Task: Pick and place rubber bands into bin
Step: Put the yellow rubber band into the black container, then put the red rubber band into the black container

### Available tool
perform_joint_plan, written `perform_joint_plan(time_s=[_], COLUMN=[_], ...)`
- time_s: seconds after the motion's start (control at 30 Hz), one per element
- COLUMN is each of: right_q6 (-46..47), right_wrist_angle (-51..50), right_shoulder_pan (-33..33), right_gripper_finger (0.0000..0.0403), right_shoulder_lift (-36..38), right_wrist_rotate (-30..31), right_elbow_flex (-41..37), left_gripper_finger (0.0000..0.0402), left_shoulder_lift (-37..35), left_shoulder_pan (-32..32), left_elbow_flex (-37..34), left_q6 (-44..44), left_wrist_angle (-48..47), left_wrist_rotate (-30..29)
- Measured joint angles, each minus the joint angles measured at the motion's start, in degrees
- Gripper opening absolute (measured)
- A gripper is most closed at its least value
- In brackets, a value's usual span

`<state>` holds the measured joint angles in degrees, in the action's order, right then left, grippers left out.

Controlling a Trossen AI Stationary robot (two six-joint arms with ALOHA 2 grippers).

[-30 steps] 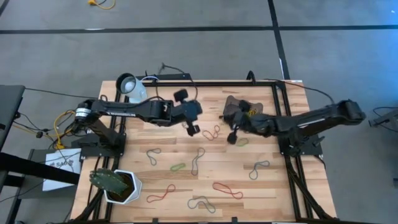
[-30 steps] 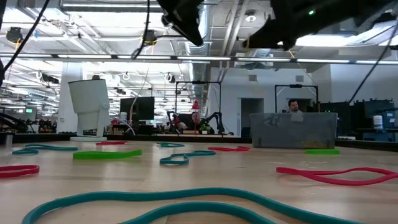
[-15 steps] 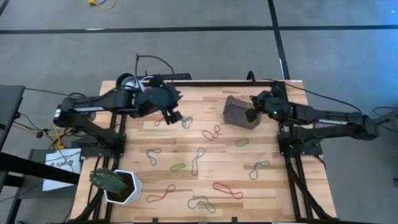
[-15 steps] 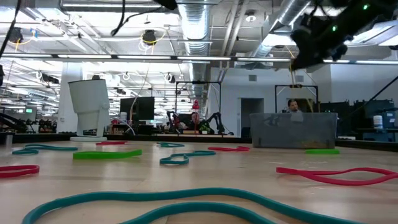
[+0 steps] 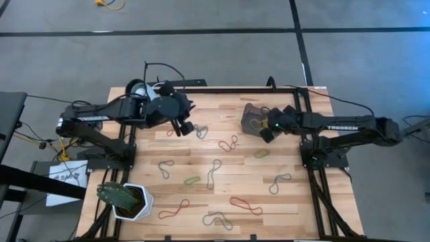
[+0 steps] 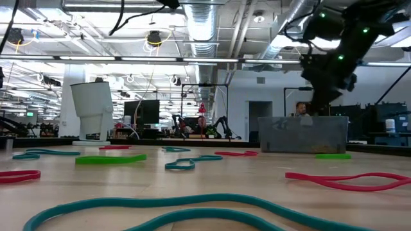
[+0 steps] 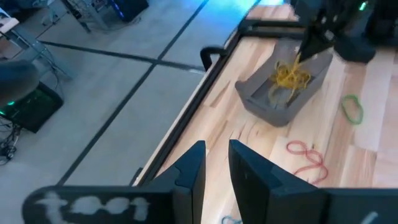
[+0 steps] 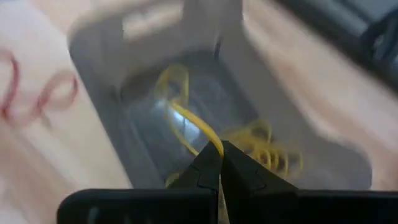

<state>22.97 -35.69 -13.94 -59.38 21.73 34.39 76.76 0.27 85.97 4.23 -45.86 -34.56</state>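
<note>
Your worktop (image 5: 282, 202) is pale wood planking in a black metal frame, with open board along its near edge apart from a few scattered loops and a potted cactus at the left corner. Your right arm, lettered TROSSEN in white, reaches in over the bin (image 5: 254, 121), a small dark grey tray with low walls near the far edge, right of centre. Your right end effector (image 8: 219, 155) is over the bin with its dark fingers pinched together on a yellow rubber band (image 8: 186, 118), which trails down onto the tangle of yellow bands (image 7: 291, 73) already lying inside. Your left end effector (image 7: 214, 163) hangs above the far left part of the worktop, its two fingers slightly apart and nothing visible between them. Thin, floppy rubber bands lie flat across the planks: a red figure-eight (image 5: 228, 143) just left of the bin, a green loop (image 5: 261, 154) near it, a grey one (image 5: 213, 173) mid-board, another red loop (image 5: 245, 205) toward the near edge.
</note>
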Motion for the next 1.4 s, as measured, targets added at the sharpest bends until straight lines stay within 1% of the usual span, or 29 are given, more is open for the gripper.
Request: perform_joint_plan(time_s=[0.17, 0.27, 0.37, 0.5, 0.63, 0.83, 0.97, 1.2, 1.3, 1.4], right_q6=[3.17, 6.44, 6.86, 3.72, 2.14, 2.08, 2.08, 2.10, 2.46, 2.24], right_wrist_angle=[-7.82, -15.40, -18.19, -18.07, -18.21, -18.78, -18.72, -17.96, -17.86, -18.96], right_shoulder_pan=[0.62, 0.82, 0.79, 0.82, 0.68, 0.68, 0.68, 0.68, 1.10, 2.34], right_gripper_finger=[0.0000, 0.0000, 0.0000, 0.0002, 0.0016, 0.0051, 0.0065, 0.0068, 0.0067, 0.0066], right_shoulder_lift=[1.36, 2.67, 4.01, 4.77, 4.27, 0.87, -2.76, -9.45, -9.92, -8.13], right_wrist_rotate=[0.03, 1.06, 1.74, -0.96, -2.23, -2.23, -2.25, -2.40, -2.36, -2.33], right_elbow_flex=[0.38, 2.45, 4.73, 6.93, 7.32, 7.32, 7.32, 7.32, 8.03, 11.47], left_gripper_finger=[0.0062, 0.0062, 0.0062, 0.0062, 0.0062, 0.0062, 0.0062, 0.0062, 0.0062, 0.0062], left_shoulder_lift=[1.53, 2.72, 3.93, 4.98, 4.99, 4.86, 4.86, 4.86, 4.86, 4.68], left_shoulder_pan=[0.05, 0.09, 0.09, 0.11, 0.11, 0.13, 0.13, 0.13, 0.13, 0.13], left_elbow_flex=[-0.06, -0.04, -0.04, -0.04, -0.04, -0.04, -0.04, -0.04, -0.04, -0.04], left_q6=[-0.82, -0.94, -1.52, -2.23, -2.25, -2.27, -2.27, -2.28, -2.36, -3.35], left_wrist_angle=[0.14, 0.03, -0.07, 0.30, 0.32, 0.24, 0.15, -0.27, -0.27, -0.48], left_wrist_rotate=[-0.30, -0.45, -0.68, -0.79, -0.84, -0.84, -0.84, -0.84, -0.82, -0.82])
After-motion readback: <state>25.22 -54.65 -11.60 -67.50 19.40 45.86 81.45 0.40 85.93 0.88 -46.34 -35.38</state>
